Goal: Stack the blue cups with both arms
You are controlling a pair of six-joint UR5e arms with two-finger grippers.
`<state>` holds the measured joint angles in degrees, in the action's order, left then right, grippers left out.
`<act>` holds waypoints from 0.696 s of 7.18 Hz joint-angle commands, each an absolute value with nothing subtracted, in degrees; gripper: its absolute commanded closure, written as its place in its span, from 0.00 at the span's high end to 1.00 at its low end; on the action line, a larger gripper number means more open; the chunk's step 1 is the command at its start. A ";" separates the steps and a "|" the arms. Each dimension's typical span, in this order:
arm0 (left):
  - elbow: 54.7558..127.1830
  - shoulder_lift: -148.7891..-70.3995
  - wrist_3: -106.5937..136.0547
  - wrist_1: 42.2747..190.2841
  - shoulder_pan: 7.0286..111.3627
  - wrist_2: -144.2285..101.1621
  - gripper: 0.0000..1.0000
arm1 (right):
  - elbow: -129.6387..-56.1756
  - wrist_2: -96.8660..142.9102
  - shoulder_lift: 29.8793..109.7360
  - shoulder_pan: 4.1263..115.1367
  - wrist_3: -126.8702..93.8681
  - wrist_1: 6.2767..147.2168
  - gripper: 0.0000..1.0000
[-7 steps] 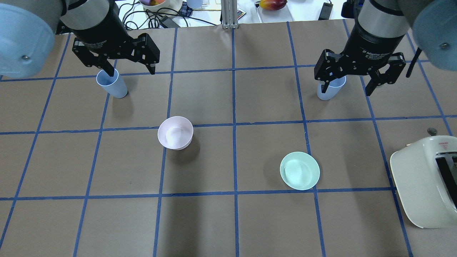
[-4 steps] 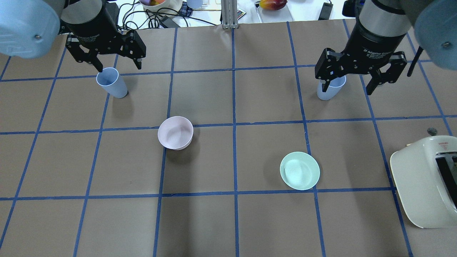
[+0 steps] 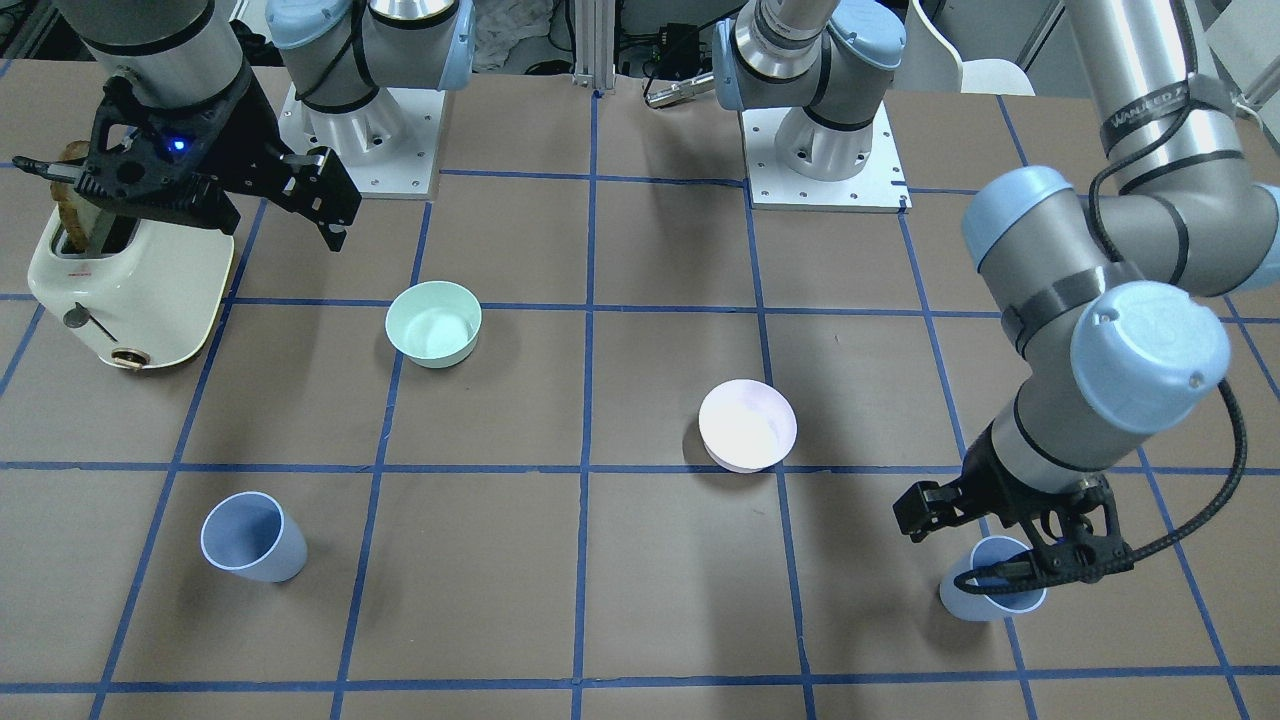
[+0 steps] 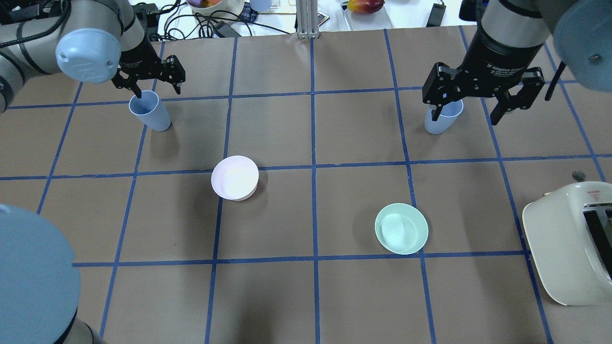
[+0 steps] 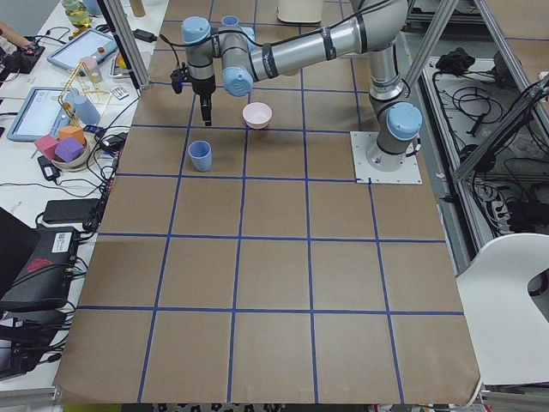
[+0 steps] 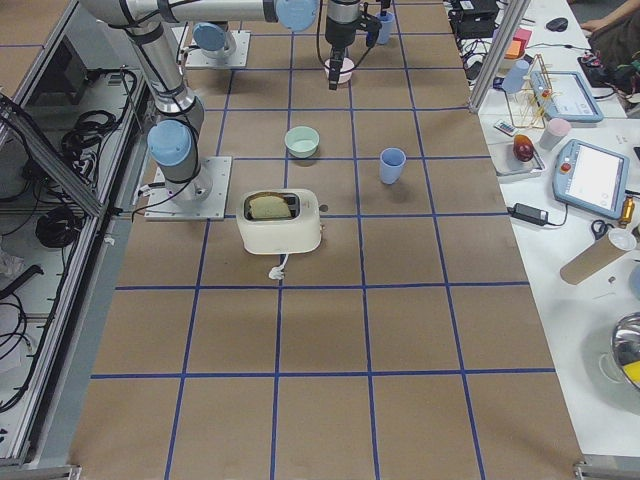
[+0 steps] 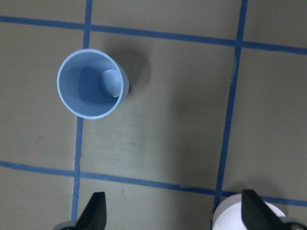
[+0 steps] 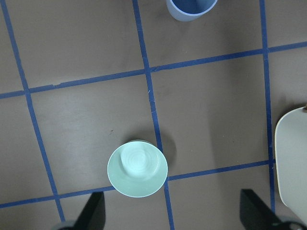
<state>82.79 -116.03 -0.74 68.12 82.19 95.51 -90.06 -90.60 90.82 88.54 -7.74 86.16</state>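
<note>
Two blue cups stand upright on the brown table. The left cup is at the far left, also in the left wrist view, but at the right in the front view. My left gripper is open and empty, just above and beyond that cup's rim. The right cup stands at the far right, but at the left in the front view and at the top edge of the right wrist view. My right gripper is open and empty, held high above the table.
A pale pink bowl sits left of centre and a mint-green bowl right of centre. A cream toaster with a slice of bread stands at the right edge. Clutter lies beyond the table's far edge.
My left gripper has dropped down toward the left cup and now looks much smaller from overhead. The right gripper has hardly moved. Both cups stand where they were.
</note>
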 commanded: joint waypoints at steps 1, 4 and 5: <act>83.14 -120.22 -1.14 64.78 81.91 99.22 0.88 | -89.22 -90.35 88.95 85.10 -3.82 90.49 1.00; 82.97 -122.34 -1.49 62.32 81.91 99.32 0.43 | -84.31 -90.01 79.05 80.53 3.87 95.70 1.00; 82.88 -122.60 -1.49 62.23 82.00 99.40 0.20 | -82.46 -89.83 74.32 79.29 4.22 97.37 1.00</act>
<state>82.94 -122.08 -1.43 62.73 81.94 99.31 -84.75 -90.12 79.77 81.04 3.44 95.37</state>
